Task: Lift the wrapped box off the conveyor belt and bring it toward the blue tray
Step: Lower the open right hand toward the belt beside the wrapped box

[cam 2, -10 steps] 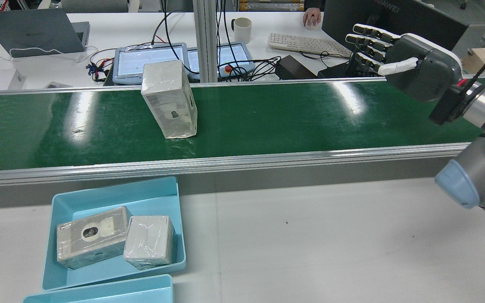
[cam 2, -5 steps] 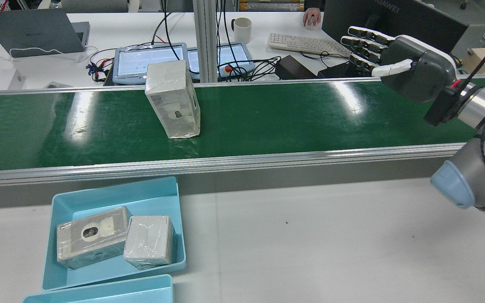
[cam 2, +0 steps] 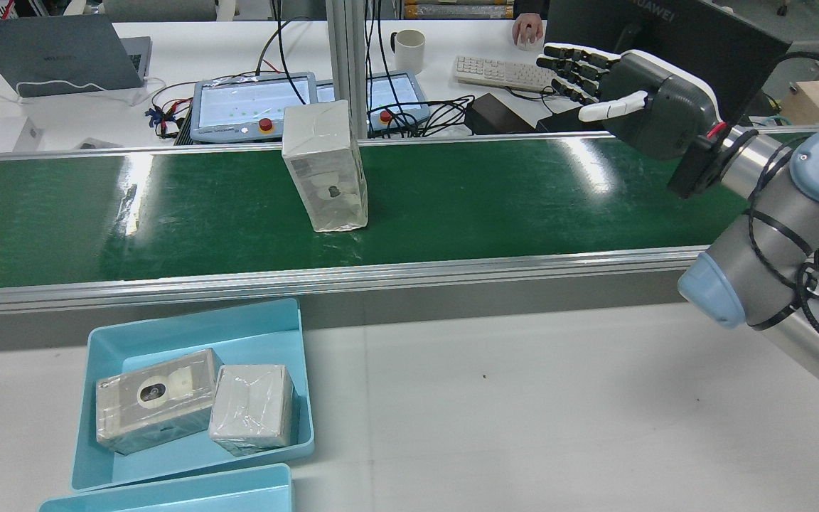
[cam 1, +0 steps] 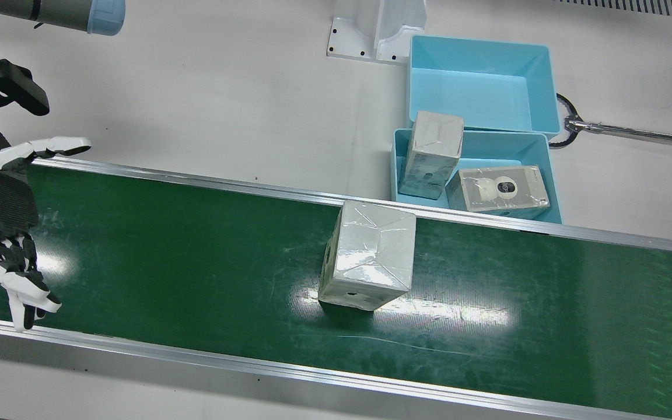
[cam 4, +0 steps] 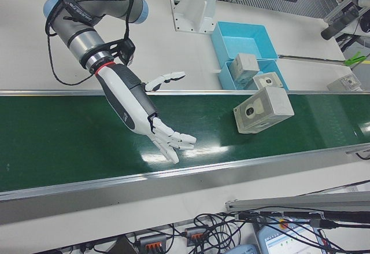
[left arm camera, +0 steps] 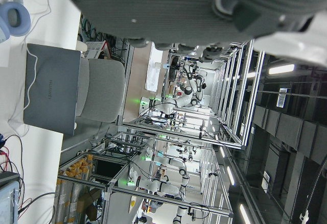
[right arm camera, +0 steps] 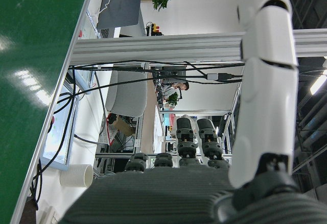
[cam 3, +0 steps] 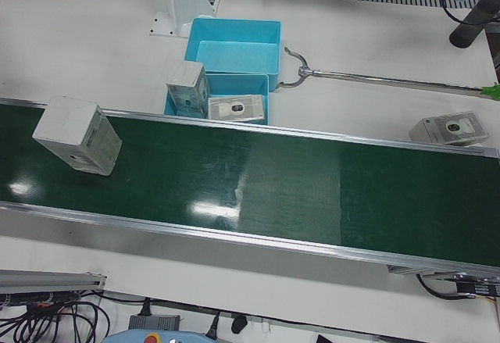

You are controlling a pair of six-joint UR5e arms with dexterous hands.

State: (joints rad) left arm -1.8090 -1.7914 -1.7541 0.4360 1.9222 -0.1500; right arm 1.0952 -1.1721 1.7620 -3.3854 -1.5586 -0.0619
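1. Near the middle of the front view, the wrapped box (cam 1: pixel 371 256) stands on end on the green conveyor belt (cam 1: pixel 196 262), its film-covered faces catching the glare; nothing touches it.

2. At the left edge of that view the right hand (cam 1: pixel 0 216) hovers over the belt, fingers (cam 1: pixel 27 294) spread and thumb held wide, empty. That wide posture reads as readiness to close around the box's sides.

3. Hand and box are well apart along the belt, so by my judgement the reach is only beginning and the pick is not yet made.

4. Beyond the belt's far rail, upper right of the front view, sits the blue tray (cam 1: pixel 537 146), already holding two wrapped boxes (cam 1: pixel 432 154); a second, empty blue tray (cam 1: pixel 482 58) lies behind it. The tray is close beside the belt, which keeps the carry short.

5. The left hand (left arm camera: pixel 204 9) shows only as a dark underside in its own view, but it is open.
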